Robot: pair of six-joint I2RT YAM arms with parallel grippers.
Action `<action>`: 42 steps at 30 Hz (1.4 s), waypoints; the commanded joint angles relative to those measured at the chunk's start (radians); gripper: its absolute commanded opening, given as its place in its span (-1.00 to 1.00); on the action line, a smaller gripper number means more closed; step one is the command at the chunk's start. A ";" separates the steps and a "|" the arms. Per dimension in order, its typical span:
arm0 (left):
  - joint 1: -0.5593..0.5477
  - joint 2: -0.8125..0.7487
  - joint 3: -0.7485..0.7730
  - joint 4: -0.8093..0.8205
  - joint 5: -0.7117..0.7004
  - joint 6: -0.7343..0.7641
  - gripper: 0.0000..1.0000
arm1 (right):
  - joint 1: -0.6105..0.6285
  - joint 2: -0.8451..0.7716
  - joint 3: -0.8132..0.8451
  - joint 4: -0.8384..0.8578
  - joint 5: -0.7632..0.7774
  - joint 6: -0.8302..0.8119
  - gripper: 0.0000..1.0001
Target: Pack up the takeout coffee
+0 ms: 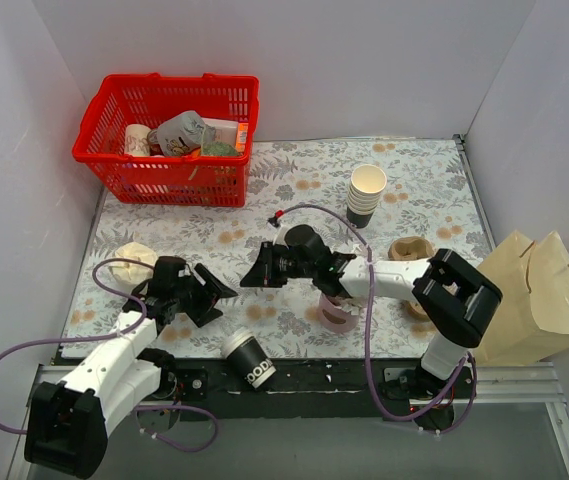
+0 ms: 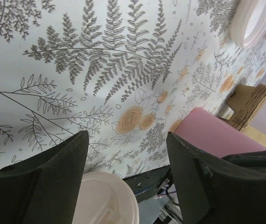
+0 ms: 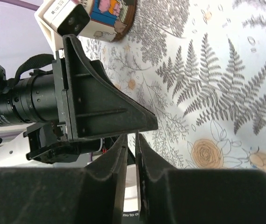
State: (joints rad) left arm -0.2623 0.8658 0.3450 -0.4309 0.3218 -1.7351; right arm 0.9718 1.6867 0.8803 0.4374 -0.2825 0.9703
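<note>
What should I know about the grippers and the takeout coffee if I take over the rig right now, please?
Left gripper: open, gripping nothing, low over the table at its near left.
Right gripper: shut, nothing seen in it, over the middle of the table.
Takeout coffee: on its side at the near edge between the arm bases, lid on, neither gripper touching it.
Paper bag: beside the table's right edge.
Done: nothing packed.
Left: grasp the coffee, right it and pack it, probably into the bag.
</note>
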 commanded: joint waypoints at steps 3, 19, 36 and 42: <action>-0.002 -0.050 0.117 -0.100 -0.065 0.043 0.86 | 0.002 -0.064 0.164 -0.189 0.020 -0.221 -0.36; -0.002 -0.123 0.318 -0.583 0.184 0.389 0.96 | 0.002 -0.194 0.309 -0.479 -0.060 -0.818 0.88; -0.118 -0.128 0.267 -0.700 0.257 0.525 0.70 | 0.001 -0.219 0.283 -0.568 -0.064 -0.851 0.81; -0.152 -0.105 0.259 -0.640 0.198 0.468 0.39 | -0.001 -0.214 0.278 -0.569 -0.053 -0.826 0.79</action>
State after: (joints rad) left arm -0.3862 0.7578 0.5846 -1.1091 0.5598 -1.2396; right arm 0.9718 1.4948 1.1625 -0.1322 -0.3485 0.1371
